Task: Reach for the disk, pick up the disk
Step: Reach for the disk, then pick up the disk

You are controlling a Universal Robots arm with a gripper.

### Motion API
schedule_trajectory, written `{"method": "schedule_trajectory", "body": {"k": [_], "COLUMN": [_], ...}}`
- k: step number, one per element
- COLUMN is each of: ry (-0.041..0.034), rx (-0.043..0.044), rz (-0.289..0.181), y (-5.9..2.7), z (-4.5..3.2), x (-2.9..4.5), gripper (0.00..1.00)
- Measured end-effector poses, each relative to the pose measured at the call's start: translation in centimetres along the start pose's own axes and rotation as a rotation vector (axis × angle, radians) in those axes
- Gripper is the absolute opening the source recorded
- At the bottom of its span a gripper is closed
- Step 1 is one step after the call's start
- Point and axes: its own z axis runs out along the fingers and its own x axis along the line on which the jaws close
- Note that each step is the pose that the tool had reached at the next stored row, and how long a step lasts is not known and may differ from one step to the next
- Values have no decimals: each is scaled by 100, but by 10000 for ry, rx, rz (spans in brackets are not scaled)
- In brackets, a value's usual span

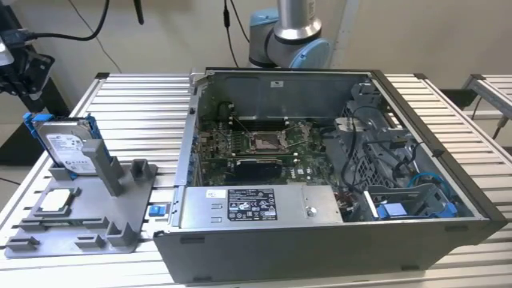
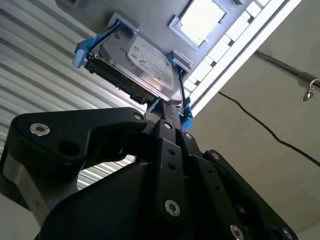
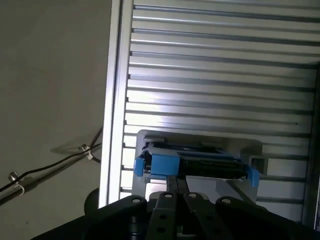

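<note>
**Disk upright in its holder, claw aimed at its edge**

I see the disk (image 1: 68,144) at the exterior view's left. It stands on edge in a slot of the grey holder (image 1: 96,223), silver face and white label turned towards the camera, with the blue carrier frame showing along its sides. The holder lies flat on the slatted metal worktop (image 1: 136,114), just beside the open computer case (image 1: 320,180), which takes up the middle and the exterior view's right. A small white-and-silver chip (image 1: 57,200) sits in a recess of the holder, nearer the camera than the disk.

In both wrist views the black claw (image 2: 167,107) (image 3: 177,179) points at the disk (image 2: 145,62) (image 3: 200,165), lined up with its narrow edge and the blue frame. The disk is seated in the holder and is not lifted. I cannot tell whether the claw touches the disk, nor whether the claw is released or clenched.
</note>
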Motion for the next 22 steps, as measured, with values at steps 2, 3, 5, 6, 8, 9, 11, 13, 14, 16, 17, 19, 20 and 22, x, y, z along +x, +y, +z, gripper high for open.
{"method": "schedule_trajectory", "body": {"k": [2,3,5,6,8,9,11,13,14,16,17,19,20,22], "ry": [13,20,35,41,55,62,75,89,96,110,116,128,134,147], "rx": [-3,-5,-8,-10,-13,-14,-18,-21,-22,-26,-27,-30,-32,-35], "rz": [-356,-529,-910,-1085,-1455,-1630,-2000,-2359,-2545,-2921,-3089,-3459,-3633,-3993], "y": [0,0,0,0,0,0,-1,-1,-1,0,-1,-1,0,-1], "z": [0,0,0,0,0,0,0,0,0,0,0,0,0,0], "x": [0,0,0,0,0,0,-1,0,0,0,0,0,0,0], "gripper": [0,0,0,0,0,0,0,0,0,0,0,0,0,0]}}
